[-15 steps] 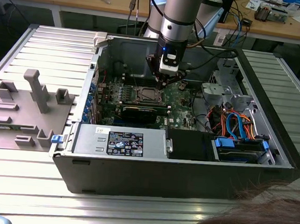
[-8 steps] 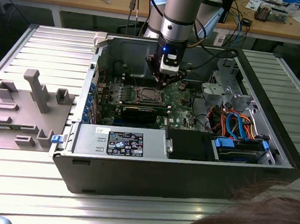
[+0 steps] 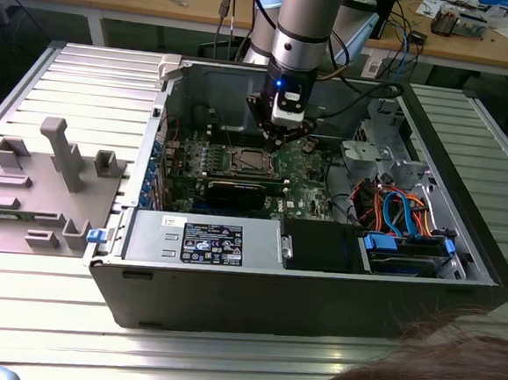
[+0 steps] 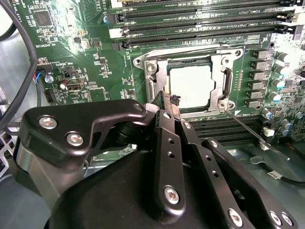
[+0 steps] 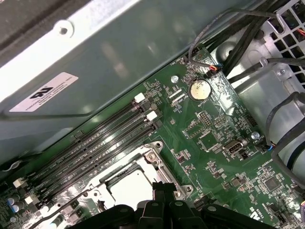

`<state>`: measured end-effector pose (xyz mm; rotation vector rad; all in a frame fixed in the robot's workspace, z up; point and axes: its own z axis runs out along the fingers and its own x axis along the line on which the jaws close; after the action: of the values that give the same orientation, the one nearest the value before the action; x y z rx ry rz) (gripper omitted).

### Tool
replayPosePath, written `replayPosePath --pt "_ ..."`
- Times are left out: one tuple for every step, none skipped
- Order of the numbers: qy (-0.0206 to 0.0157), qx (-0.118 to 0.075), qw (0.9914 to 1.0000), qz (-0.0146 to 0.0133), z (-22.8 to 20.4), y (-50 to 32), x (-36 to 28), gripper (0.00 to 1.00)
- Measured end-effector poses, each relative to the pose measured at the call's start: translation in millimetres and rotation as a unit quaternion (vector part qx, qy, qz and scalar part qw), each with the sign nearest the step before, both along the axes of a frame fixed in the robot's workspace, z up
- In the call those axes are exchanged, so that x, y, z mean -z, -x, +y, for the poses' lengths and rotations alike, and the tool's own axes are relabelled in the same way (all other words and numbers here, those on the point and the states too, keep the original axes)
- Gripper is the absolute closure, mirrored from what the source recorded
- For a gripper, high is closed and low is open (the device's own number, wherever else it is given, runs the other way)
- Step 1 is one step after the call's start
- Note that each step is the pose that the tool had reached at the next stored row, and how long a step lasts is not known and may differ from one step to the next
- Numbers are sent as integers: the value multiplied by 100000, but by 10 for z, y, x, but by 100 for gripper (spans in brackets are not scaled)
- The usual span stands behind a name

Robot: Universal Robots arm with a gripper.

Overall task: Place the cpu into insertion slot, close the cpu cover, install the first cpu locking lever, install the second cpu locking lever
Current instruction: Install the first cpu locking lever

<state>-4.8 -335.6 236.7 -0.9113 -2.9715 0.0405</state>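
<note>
The cpu (image 4: 189, 87) lies flat in the insertion slot (image 3: 243, 160) on the green board, its silver top showing through the cut-out of the cpu cover (image 4: 190, 56), which lies down over it. A thin locking lever (image 4: 252, 132) sticks out loose from one corner of the socket, and a darker lever (image 4: 229, 78) runs along one side. My gripper (image 4: 170, 99) hangs just off the socket's edge with its black fingers (image 4: 167, 143) shut and nothing between them. The cpu (image 5: 127, 187) and the gripper (image 5: 161, 187) also appear in the first wrist view. In the exterior view the gripper (image 3: 284, 138) hovers just right of the slot.
Long memory slots (image 4: 200, 21) flank the socket. A black card (image 3: 232, 191), the power supply (image 3: 206, 239) and a drive bay with blue cables (image 3: 401, 221) fill the case. A grey fixture tray (image 3: 43, 182) sits outside it. A person's hair (image 3: 433, 376) shows at the front.
</note>
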Motion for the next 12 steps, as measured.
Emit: replayPosePath --pt "-1 -162 100000 0 0 0 0 89" --pt "-2 -232 100000 -1 0 0 0 89" --pt "-1 -312 100000 1 0 0 0 89" --pt "2 -400 99999 1 0 0 0 89" --pt "1 -473 99999 1 0 0 0 89" --pt "3 -561 99998 0 0 0 0 89" --pt "1 -637 99998 -1 0 0 0 89" --pt "1 -747 99997 -1 0 0 0 89" --pt "-1 -821 99997 1 0 0 0 89" --pt "2 -925 99996 0 0 0 0 89" --pt "1 -1005 99995 0 0 0 0 89" --pt "2 -1111 99994 1 0 0 0 89"
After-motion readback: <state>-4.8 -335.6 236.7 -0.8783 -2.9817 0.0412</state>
